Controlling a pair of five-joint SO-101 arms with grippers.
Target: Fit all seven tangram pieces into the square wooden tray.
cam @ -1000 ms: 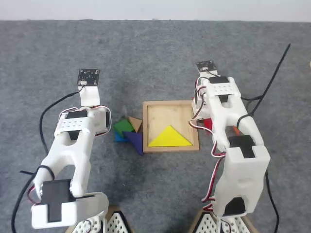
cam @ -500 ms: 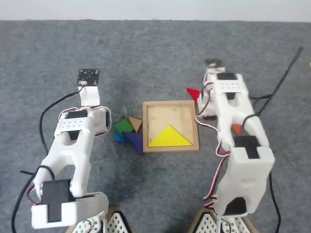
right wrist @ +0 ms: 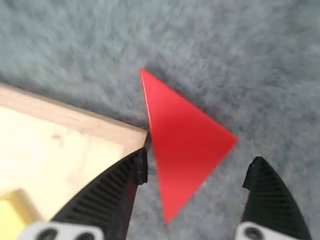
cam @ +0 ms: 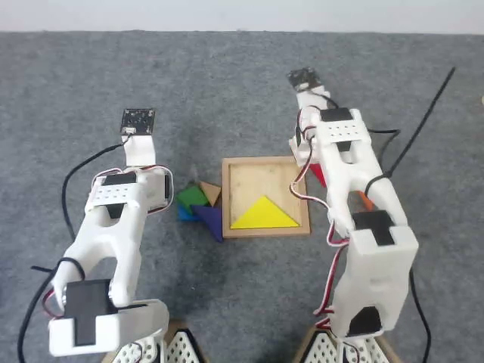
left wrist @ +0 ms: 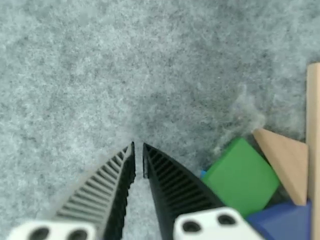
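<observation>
Grey felt point(cam: 227, 83) lies under everything, its nap coarse and mottled with lighter and darker flecks. Along the felt's far edge runs a pale, plain strip point(cam: 242, 15); whether it is wall or bare surface cannot be told. The border between the two is straight. At the felt's right edge, towards the far side, a small pale speck point(cam: 481, 99) just shows. Near the felt's middle a loose tuft point(left wrist: 246, 107) of fibres stands up from the nap. Light falls evenly from above, leaving only soft, short shadows on the felt.
</observation>
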